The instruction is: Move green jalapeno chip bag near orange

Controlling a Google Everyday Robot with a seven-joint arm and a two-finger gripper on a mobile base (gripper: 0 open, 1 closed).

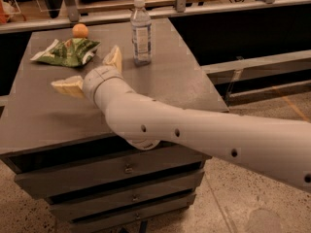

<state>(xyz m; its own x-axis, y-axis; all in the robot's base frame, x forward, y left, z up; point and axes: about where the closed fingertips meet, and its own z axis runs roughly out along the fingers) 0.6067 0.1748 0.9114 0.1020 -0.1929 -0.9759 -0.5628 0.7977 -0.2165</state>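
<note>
The green jalapeno chip bag (66, 51) lies flat on the grey cabinet top at the far left. The orange (80, 30) sits just behind it, close to the bag's far edge. My gripper (90, 71) is on my white arm, just in front and to the right of the bag, not touching it. Its two tan fingers (68, 86) are spread wide apart with nothing between them.
A clear water bottle (141, 31) stands upright right of the bag. The grey drawer cabinet (160, 81) has several drawers below. A wooden rail runs behind it. Speckled floor lies to the right and front.
</note>
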